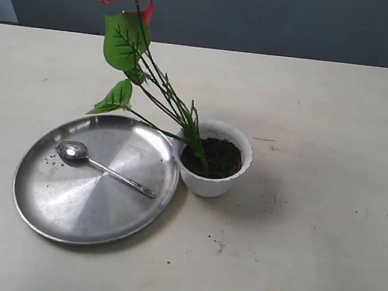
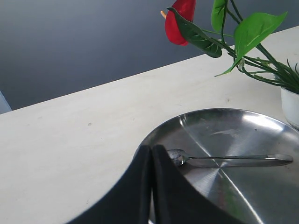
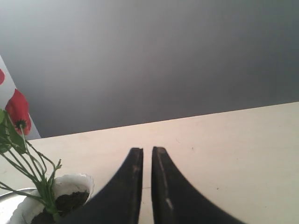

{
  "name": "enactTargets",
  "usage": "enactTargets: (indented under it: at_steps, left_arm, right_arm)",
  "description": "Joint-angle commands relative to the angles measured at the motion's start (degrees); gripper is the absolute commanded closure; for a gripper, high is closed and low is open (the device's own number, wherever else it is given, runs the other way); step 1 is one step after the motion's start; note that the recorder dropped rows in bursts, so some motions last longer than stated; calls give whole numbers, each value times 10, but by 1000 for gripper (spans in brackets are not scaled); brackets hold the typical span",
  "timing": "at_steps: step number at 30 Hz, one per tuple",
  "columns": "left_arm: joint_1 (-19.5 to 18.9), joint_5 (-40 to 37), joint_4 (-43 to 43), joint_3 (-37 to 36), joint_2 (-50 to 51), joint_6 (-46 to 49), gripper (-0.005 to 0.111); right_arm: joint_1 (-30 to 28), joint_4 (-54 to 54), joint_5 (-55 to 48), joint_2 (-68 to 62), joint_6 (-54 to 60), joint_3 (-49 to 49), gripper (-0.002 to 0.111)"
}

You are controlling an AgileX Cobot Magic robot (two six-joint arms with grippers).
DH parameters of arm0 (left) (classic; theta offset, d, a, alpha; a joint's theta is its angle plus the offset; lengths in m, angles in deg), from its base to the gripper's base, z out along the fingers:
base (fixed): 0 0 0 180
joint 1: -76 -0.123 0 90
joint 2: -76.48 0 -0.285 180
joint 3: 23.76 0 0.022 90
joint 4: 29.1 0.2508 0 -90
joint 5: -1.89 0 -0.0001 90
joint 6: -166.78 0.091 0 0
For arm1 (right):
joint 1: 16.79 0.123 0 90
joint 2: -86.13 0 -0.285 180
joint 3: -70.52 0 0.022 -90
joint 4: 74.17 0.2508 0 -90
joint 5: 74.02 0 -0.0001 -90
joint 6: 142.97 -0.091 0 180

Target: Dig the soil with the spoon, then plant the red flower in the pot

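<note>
Red flower stands in soil of pot; spoon on steel plate beside pot. Left end effector and right end effector both clenched, empty.

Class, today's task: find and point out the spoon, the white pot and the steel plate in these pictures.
spoon (image 1: 102,167): exterior view, on the handle near the bowl.
white pot (image 1: 212,185): exterior view, on the outer front wall.
steel plate (image 1: 64,205): exterior view, on the bare surface near its front.
</note>
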Motion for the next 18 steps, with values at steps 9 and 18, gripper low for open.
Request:
enactTargets:
  at_steps: [9, 18]
  left_arm:
    - [3, 7, -5, 1, -1, -1, 106]
    - [3, 7, -5, 1, -1, -1, 106]
  right_arm:
    - [1, 11, -6, 3, 8, 1, 100]
    - [1, 11, -8, 3, 7, 1, 100]
